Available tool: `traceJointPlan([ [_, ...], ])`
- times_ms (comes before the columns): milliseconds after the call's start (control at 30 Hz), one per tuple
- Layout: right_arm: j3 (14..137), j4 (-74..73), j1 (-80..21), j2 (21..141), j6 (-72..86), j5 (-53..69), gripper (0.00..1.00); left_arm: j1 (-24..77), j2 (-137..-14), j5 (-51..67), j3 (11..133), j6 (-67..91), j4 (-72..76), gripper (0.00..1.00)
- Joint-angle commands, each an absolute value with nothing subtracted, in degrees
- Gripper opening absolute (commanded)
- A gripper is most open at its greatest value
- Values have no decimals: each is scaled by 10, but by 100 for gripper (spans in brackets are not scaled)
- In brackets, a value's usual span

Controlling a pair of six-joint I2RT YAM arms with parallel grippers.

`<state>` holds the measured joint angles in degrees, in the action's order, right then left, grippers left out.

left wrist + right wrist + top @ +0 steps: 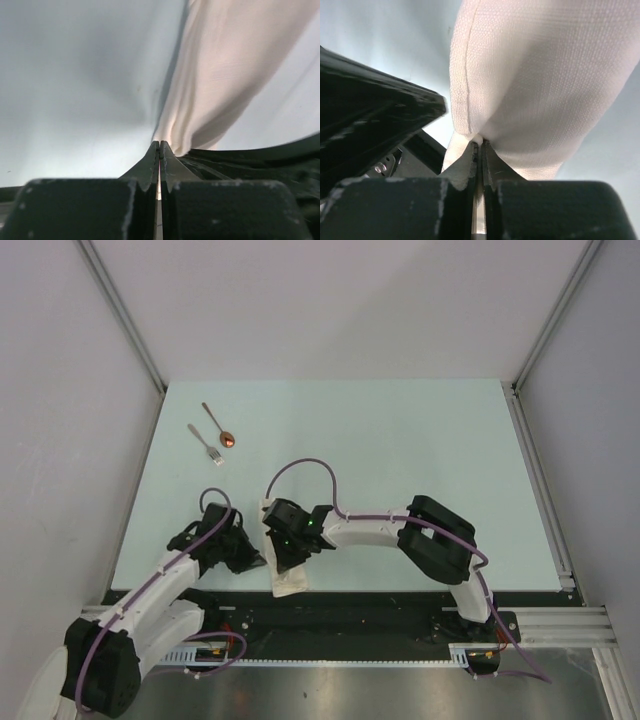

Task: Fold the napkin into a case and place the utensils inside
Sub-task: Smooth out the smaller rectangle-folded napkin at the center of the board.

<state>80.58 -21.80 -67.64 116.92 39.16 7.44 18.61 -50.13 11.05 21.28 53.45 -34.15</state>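
At the lower middle of the overhead frame, close to the near edge of the bench (pixel 400 460), the two arms meet over the napkin (pixel 290 583). The cream-white cloth lies bunched in a narrow, crumpled strip, its lower end reaching the bench's edge.

The left pincer (pixel 256 561) comes in from the lower left and sits just left of the cloth. In its wrist view the left pincer (pixel 160 146) has its fingers pressed together with a thin edge of the napkin (pixel 220 75) just beyond the empty tips. From there the cloth rises in a smooth fold toward the upper right of the frame.

The right pincer (pixel 284 558) reaches in from the right, directly above the strip. In its wrist view the right pincer (pixel 481 146) is clamped narrow on the napkin (pixel 530 90), which bulges up from the tips with a stitched hem running down its left side.

Farther back, in the upper left of the overhead frame, the fork (pixel 206 444) and the spoon (pixel 219 425) lie side by side on the bench, well apart from the cloth. Both are slanted, and the spoon's copper bowl points toward the lower right.
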Motion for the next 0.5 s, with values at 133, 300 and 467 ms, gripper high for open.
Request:
traceJointPlan([
  [133, 808, -211, -676, 1167, 396, 85, 18, 178, -477, -22, 343, 488, -442, 0],
  [300, 829, -235, -683, 1176, 394, 77, 37, 140, -487, -75, 427, 447, -463, 0],
  [467, 852, -271, -698, 1193, 396, 54, 51, 72, -519, -94, 519, 391, -471, 0],
])
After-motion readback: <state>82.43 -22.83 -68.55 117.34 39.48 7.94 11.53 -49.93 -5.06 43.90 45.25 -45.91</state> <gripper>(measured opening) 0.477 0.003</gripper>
